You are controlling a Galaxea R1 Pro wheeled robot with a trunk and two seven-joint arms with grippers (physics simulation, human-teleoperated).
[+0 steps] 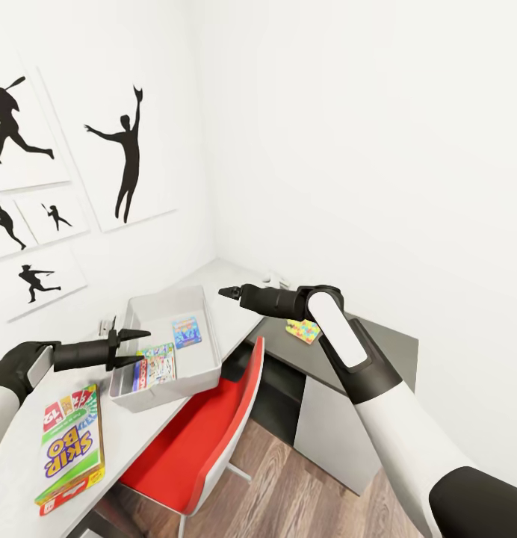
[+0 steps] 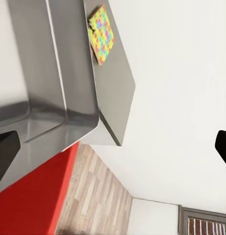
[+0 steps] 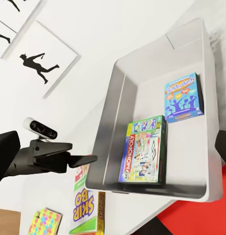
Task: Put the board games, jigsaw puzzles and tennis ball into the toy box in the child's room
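Observation:
The pale toy box (image 1: 206, 317) stands on the table (image 1: 131, 441), with the Monopoly board game (image 1: 155, 368) and a blue game box (image 1: 186, 332) lying flat inside it. The right wrist view looks down on them: Monopoly board game (image 3: 144, 156), blue game box (image 3: 183, 102). A SKIP-BO board game (image 1: 72, 441) lies on the table near its front edge. One jigsaw puzzle (image 1: 303, 329) rests on the dark cabinet (image 1: 378, 336); another jigsaw puzzle (image 3: 44, 223) lies beside the SKIP-BO board game (image 3: 88, 208). My left gripper (image 1: 131, 348) hovers open at the box's left rim. Open and empty, my right gripper (image 1: 230, 293) hangs above the box's far right corner.
A red chair (image 1: 206, 433) is tucked under the table, right below the toy box. Black silhouette pictures (image 1: 128, 149) hang on the white wall behind. Wood-plank floor (image 1: 303, 493) runs between the chair and the cabinet.

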